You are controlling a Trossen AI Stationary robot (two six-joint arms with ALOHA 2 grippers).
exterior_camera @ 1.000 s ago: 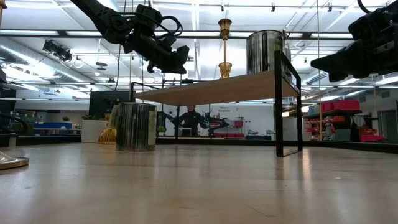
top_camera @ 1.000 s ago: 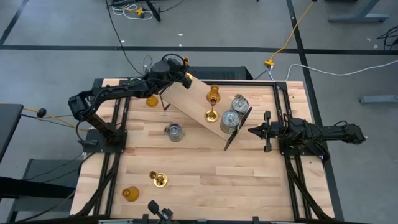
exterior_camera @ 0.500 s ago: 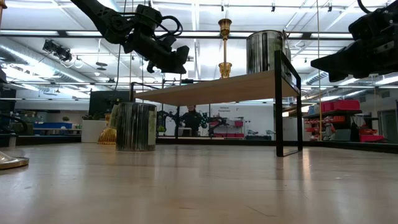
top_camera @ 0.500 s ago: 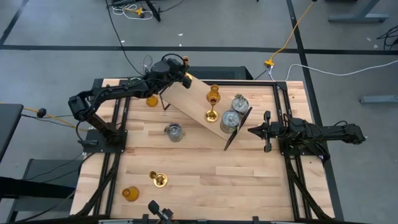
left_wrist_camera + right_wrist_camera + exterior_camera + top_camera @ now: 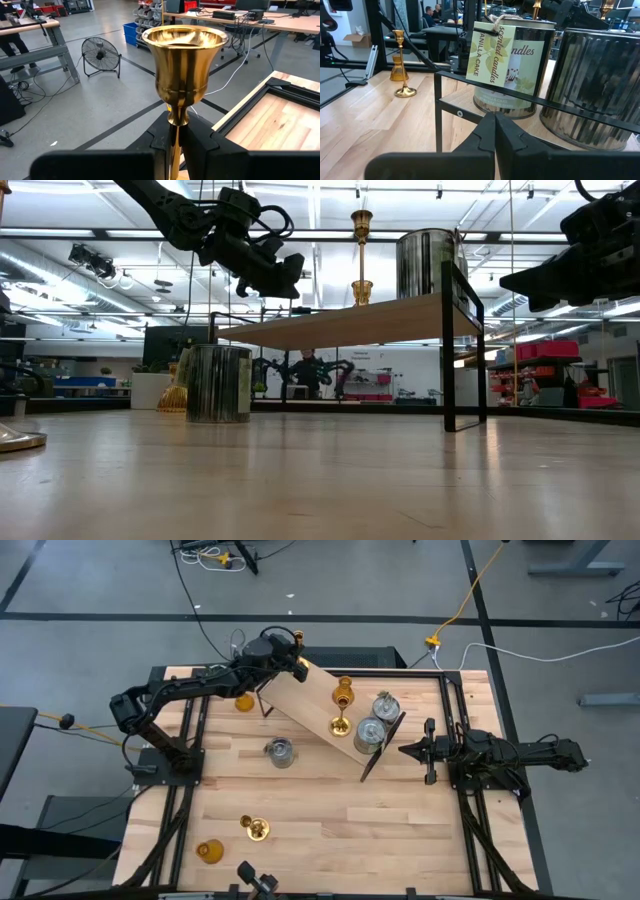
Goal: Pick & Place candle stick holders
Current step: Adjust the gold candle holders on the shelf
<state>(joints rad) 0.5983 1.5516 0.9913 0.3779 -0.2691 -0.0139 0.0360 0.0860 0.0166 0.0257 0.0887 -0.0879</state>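
My left gripper [image 5: 297, 653] is shut on a slim brass candle stick holder [image 5: 184, 60] over the far left end of a raised wooden shelf [image 5: 318, 698]. On the shelf stand another brass stick [image 5: 342, 706] and two silver-grey cylinders [image 5: 385, 705] [image 5: 369, 734]. On the table stand a silver cylinder [image 5: 281, 751] and an amber glass holder [image 5: 244, 702]. A brass stick [image 5: 255, 828] and another amber holder [image 5: 208, 851] are near the front left. My right gripper [image 5: 404, 751] is shut and empty beside the shelf's right end. My left gripper pinches the brass stick's thin stem [image 5: 173, 134] just below its cup, between the two fingers. The fingers come roughly level from the table's left side and lie across the stem. The stick stands upright, cup up. The fingers hide only part of it.
The shelf has black metal legs [image 5: 448, 345] and stands slantwise across the table's far middle. The front right of the wooden table top [image 5: 400, 840] is bare wood. People show in the room behind the table [image 5: 308, 370].
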